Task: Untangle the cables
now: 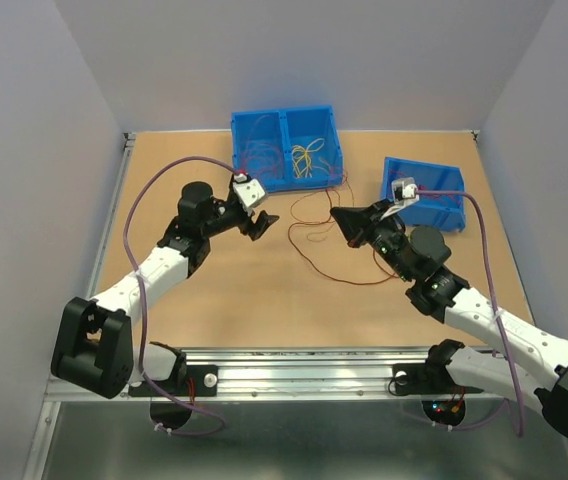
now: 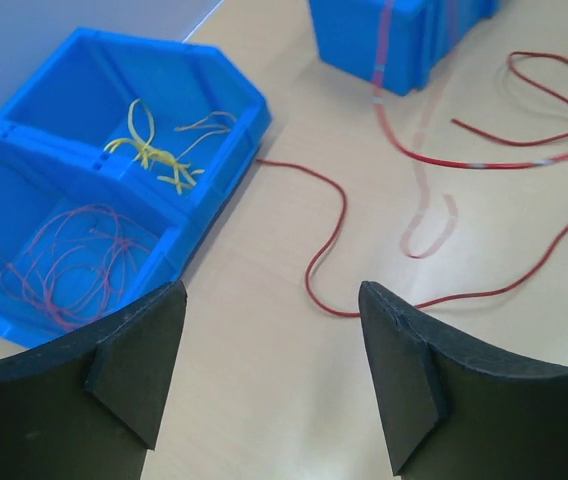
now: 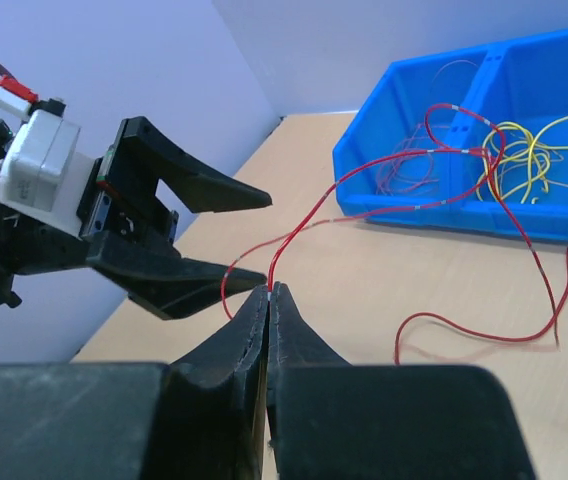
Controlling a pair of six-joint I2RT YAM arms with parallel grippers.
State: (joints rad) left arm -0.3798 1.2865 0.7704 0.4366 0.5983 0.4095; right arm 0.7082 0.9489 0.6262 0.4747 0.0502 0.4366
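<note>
Right gripper [image 3: 269,292] jaws pressed together, pinching the red cable [image 3: 309,220] at the very tips. Left gripper [image 2: 272,295] jaws spread wide with nothing between them. It sits just left of the right one, tips facing it, not touching. From the pinch the red cable runs far toward the near wall of the divided blue bin [image 1: 282,140]. The rest loops loosely over the middle of the table [image 1: 234,300], some reaching toward the small blue bin [image 1: 434,212] at right. Yellow cables [image 1: 307,158] lie in the divided bin's right compartment, thin red wires [image 1: 258,155] in its left. That bin sits at the far edge. Bare wood runs from the loops to the near rail [image 1: 294,362], and grey walls [image 1: 24,150] close both sides.
</note>
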